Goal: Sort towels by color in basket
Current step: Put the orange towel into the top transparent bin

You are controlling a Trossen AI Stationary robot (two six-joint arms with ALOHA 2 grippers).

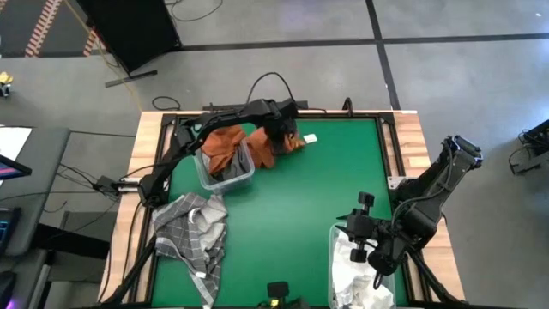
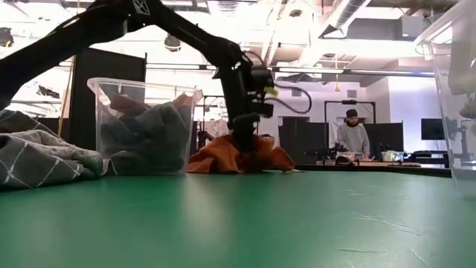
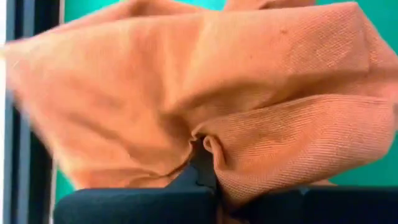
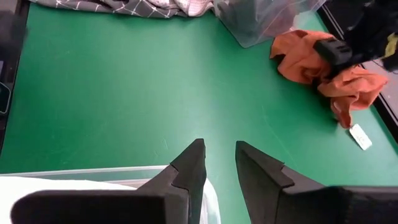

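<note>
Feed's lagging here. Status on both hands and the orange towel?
Left hand shut on rust-orange towel, beside the clear bin. Right hand idle, slightly open, over the white-towel bin. Grey plaid towel lies apart, not blocking.

A rust-orange towel (image 3: 205, 93) fills nearly the whole left wrist view, its ribbed weave bunched into deep folds. The left gripper (image 3: 205, 163) is closed on a pinch of this cloth, the fabric puckering around the dark fingers (image 3: 202, 168). Green table (image 3: 367, 171) shows at the edges, and a dark strip (image 3: 28, 124) runs along one side
</note>
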